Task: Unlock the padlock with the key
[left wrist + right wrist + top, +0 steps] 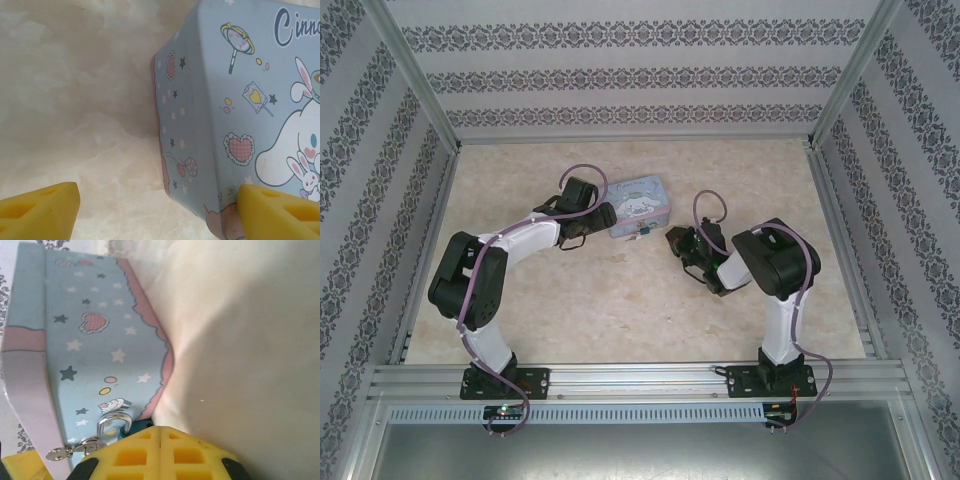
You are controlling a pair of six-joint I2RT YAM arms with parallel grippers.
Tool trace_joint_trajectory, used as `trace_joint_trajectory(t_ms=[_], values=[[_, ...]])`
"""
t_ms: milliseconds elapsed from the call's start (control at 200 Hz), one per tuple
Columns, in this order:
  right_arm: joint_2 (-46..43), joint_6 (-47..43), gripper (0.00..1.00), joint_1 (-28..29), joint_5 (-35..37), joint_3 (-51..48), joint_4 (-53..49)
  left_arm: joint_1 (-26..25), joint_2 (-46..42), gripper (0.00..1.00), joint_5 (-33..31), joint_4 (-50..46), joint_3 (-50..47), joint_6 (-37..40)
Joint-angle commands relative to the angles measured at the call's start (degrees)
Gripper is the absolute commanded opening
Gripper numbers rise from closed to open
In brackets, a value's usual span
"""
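Left wrist: finds the left end effector [159, 214] spread wide and gripping nothing, with a corner of the light-blue tin [200, 125] between its fingers. Leaves bare surface [75, 100] open on the left-finger side.

Right wrist: shows the right end effector [160, 452] fully closed, pads pressed together, a little short of the padlock [138, 426] that hangs by its shackle [112, 421] from the tin's side. Shows the key is not pinched between the pads. Looks small, light, rigid and slick, likely to swing on the shackle. Best pinched across the body's flat faces, or steadied through the tin.

Top external: places tin and padlock toward the far edge of the surface, about midway between the side edges. Leaves free room toward the near edge and both near corners.
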Motion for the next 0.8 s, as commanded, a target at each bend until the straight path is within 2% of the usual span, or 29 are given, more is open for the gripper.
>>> trace_joint_trajectory(t_ms=[0, 355, 420, 500, 799], values=[[-3.0, -1.8, 0.00, -1.0, 0.4, -1.9, 1.0, -0.4, 3.0, 0.82, -1.5, -4.4, -0.8, 0.7], [-1.8, -3.4, 0.00, -1.5, -4.5, 1.9, -0.9, -0.4, 2.7, 0.82, -1.2, -4.5, -0.3, 0.7], [-1.5, -3.6, 0.14, -1.3, -5.1, 2.5, -1.0, -0.4, 2.7, 0.82, -1.1, -4.5, -0.3, 0.5], [-1.3, -3.6, 0.24, -0.9, -5.1, 2.9, -1.1, -0.4, 2.7, 0.82, -0.9, -4.4, -0.2, 0.5], [0.6, -2.4, 0.32, 1.1, -5.4, 5.8, -1.2, -0.4, 3.0, 0.82, -0.6, -4.5, 0.1, 0.4]])
